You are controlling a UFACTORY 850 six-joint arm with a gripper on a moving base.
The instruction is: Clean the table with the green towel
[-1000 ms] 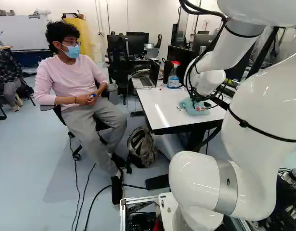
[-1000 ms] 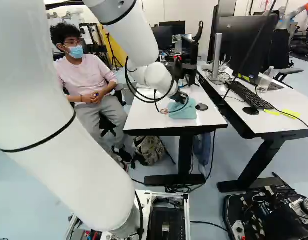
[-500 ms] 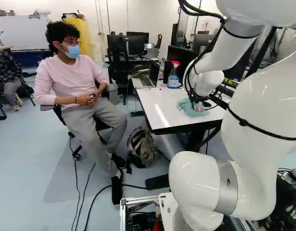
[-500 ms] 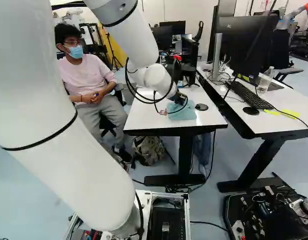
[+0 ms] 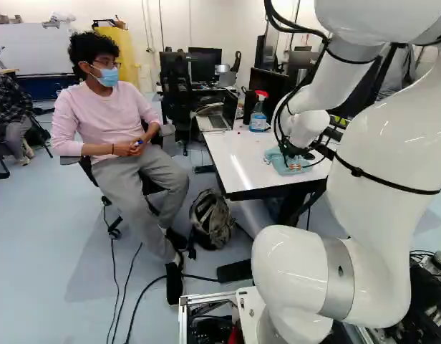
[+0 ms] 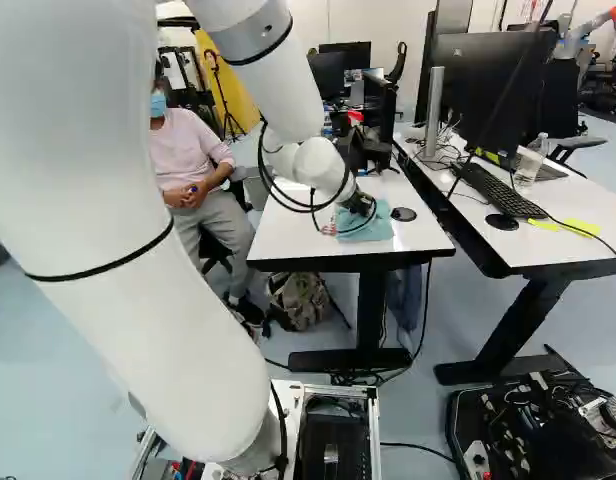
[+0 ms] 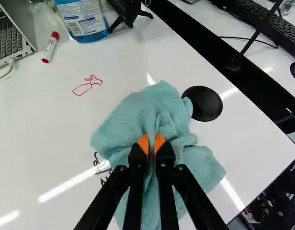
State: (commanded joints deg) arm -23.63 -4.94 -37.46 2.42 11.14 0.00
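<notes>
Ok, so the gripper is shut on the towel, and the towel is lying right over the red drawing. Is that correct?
Not quite: the wrist view shows the red drawing uncovered on the table, between the towel and the red-capped marker. The gripper is indeed shut on the towel.

One towel (image 7: 142, 112), one marker (image 7: 50, 48), one spray bottle (image 7: 85, 20), one camouflage backpack (image 5: 211, 219), two orange pads (image 7: 143, 143), two black discs (image 7: 203, 103)
</notes>
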